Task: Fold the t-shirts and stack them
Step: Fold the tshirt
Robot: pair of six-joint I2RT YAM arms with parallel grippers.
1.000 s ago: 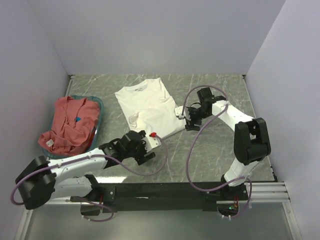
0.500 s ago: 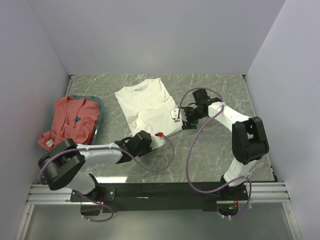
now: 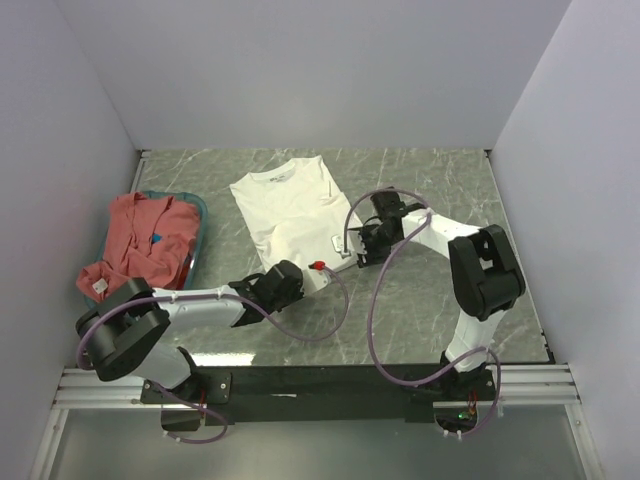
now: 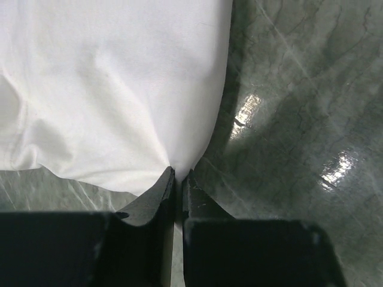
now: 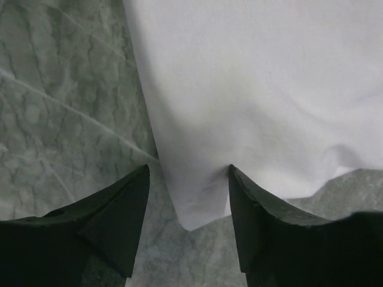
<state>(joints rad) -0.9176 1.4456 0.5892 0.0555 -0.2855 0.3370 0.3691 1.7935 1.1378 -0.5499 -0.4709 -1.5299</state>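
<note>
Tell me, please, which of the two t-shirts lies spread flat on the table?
The white cloth t-shirt lies flat on the grey marbled table; the salmon-red cloth t-shirt is crumpled in the teal plastic basket at the left.
</note>
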